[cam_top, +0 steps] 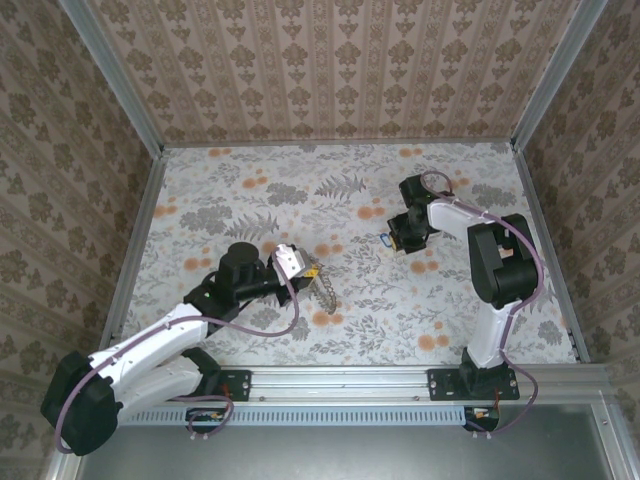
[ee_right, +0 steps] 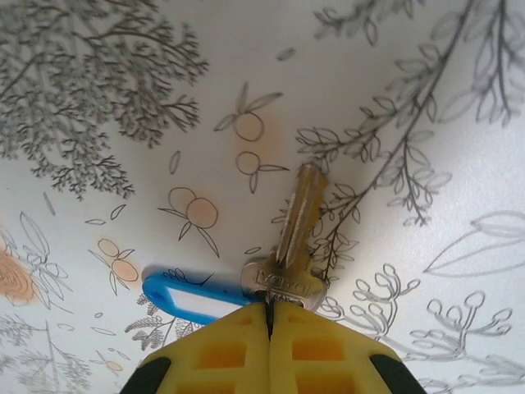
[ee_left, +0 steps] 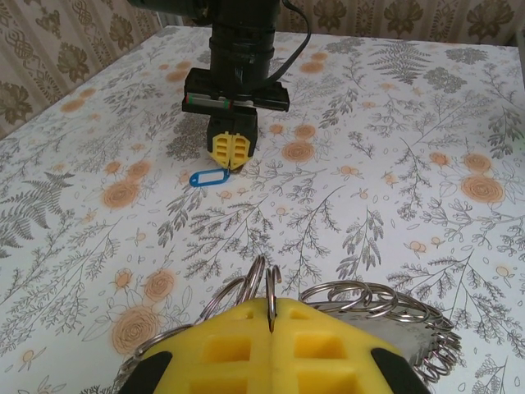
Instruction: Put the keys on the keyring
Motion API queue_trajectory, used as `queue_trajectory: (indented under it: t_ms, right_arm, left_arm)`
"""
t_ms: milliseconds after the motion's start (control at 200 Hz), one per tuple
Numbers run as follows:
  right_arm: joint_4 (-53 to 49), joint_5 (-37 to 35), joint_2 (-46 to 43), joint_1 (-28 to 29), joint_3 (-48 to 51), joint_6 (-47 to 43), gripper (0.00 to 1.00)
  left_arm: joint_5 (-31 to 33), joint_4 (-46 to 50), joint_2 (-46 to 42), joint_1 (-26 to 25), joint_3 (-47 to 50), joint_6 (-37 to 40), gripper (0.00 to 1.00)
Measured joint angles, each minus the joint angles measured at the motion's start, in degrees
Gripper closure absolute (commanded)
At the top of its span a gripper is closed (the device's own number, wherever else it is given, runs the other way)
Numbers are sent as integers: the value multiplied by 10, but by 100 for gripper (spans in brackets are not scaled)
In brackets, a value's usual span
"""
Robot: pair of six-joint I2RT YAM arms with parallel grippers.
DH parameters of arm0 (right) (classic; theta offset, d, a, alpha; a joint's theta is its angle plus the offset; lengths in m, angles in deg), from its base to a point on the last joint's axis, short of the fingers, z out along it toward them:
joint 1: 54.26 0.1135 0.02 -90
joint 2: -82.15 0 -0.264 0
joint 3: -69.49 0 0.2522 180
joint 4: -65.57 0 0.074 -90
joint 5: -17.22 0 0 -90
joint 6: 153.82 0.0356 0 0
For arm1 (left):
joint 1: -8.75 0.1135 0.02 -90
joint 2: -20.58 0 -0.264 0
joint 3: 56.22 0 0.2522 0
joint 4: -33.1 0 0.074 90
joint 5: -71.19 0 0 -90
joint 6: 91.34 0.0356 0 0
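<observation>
A brass-and-silver key (ee_right: 297,222) with a blue name tag (ee_right: 190,297) lies low over the flowered table. My right gripper (ee_right: 269,316) is shut on the key's head, and from above it sits at the right of centre (cam_top: 397,238). The left gripper (ee_left: 271,316) is shut on one upright steel keyring (ee_left: 271,283). A chain of linked steel rings (ee_left: 394,302) trails from it to the right and hangs down to the table (cam_top: 325,290). From the left wrist view the right gripper (ee_left: 230,154) and the blue tag (ee_left: 207,177) are far across the table.
The table (cam_top: 250,200) has a grey leaf and orange flower print and is closed in by papered walls with metal corner posts (cam_top: 140,110). A metal rail (cam_top: 350,380) runs along the near edge where both arm bases are bolted.
</observation>
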Motion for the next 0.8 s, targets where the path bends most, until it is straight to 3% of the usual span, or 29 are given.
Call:
queue_trajectory:
  t_ms: [200, 400, 580, 800]
  right_arm:
    - [33, -26, -69, 10, 32, -161, 100]
    - [126, -29, -226, 36, 136, -396, 100]
    - [233, 55, -359, 58, 240, -607, 100]
    - [273, 221, -450, 63, 255, -793, 100]
  left_arm:
    - [0, 0, -9, 0, 1, 0, 100]
    - [0, 0, -9, 5, -1, -2, 100]
    - [-1, 5, -7, 8, -21, -10, 100]
    - [-9, 11, -1, 8, -59, -11, 100]
